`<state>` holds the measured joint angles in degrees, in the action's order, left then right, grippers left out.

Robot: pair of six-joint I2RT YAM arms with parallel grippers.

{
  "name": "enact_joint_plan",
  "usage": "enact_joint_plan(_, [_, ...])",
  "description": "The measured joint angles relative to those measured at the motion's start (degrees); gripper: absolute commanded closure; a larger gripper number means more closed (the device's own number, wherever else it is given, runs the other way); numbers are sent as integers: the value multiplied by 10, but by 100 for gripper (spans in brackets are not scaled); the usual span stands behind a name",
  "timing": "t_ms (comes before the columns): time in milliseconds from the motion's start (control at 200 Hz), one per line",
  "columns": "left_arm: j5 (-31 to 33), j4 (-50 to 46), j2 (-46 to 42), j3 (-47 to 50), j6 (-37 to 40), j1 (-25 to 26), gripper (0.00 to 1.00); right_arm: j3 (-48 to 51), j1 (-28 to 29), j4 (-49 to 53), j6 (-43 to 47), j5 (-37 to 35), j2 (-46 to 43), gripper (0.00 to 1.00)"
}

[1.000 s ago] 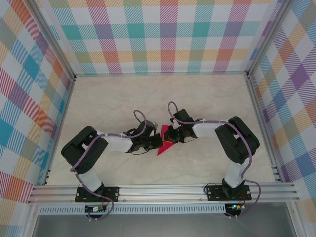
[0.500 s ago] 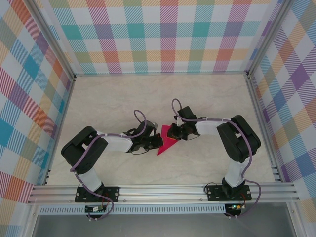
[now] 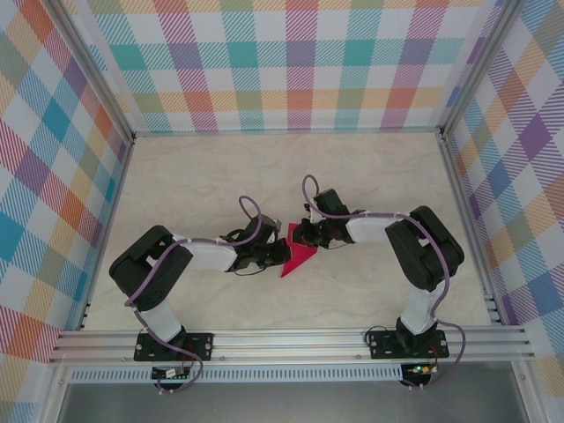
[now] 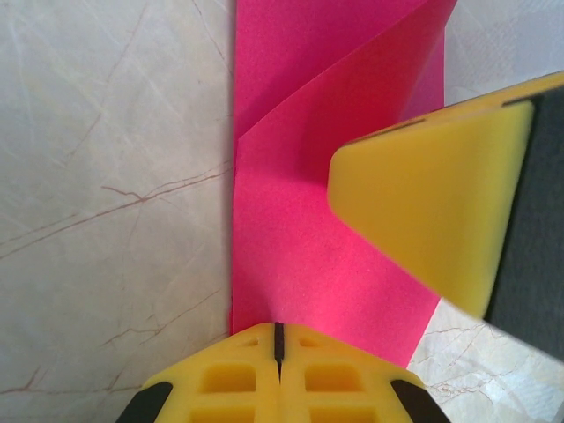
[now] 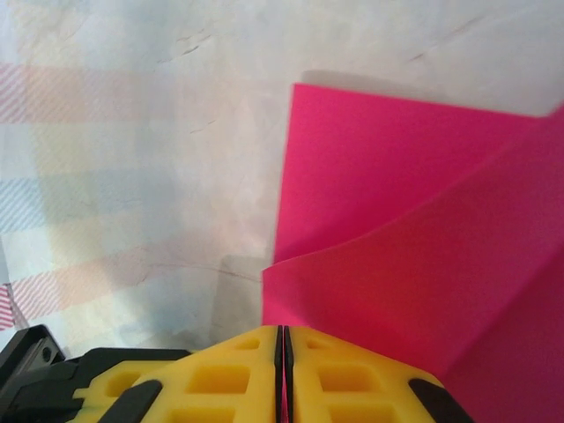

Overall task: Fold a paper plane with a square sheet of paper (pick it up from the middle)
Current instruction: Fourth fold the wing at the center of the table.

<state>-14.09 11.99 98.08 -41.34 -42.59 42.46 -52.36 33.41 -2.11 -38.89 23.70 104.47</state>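
In the top external view, a magenta-pink sheet of paper (image 3: 296, 256) was seen lying folded into a pointed shape on the pale marbled table (image 3: 203, 176), near the middle and toward the near edge. It was flanked by both arms. The left gripper (image 3: 282, 253) was set against its left edge and the right gripper (image 3: 302, 236) over its far corner. How far either claw stood open could not be told from there.

In the left wrist view, the left gripper (image 4: 278, 337) was shown with its yellow fingertips pressed together, only a thin dark seam left between them. The sheet of paper (image 4: 308, 256) ran right up to those tips, one layer creased over another. Whether the paper was pinched could not be told. A yellow finger (image 4: 432, 203) of the other arm was held over the sheet's right part.

In the right wrist view, the right gripper (image 5: 282, 342) was seen slightly open, tips close together. The sheet of paper (image 5: 414, 264) was met at its near-left corner, its folded layers lifted slightly off the table (image 5: 176, 132). A grip on it could not be confirmed.
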Motion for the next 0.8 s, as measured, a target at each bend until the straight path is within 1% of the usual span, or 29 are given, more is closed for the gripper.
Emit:
enact_joint_plan(195, [0,-7,0,-3,0,0,100,-3,-5,2,10,2,15,89])
enact_joint_plan(435, [0,-14,0,-6,2,0,100,-6,-28,6,25,4,23,89])
enact_joint_plan(800, [0,-14,0,-6,5,0,100,-23,-83,4,38,-17,30,89])
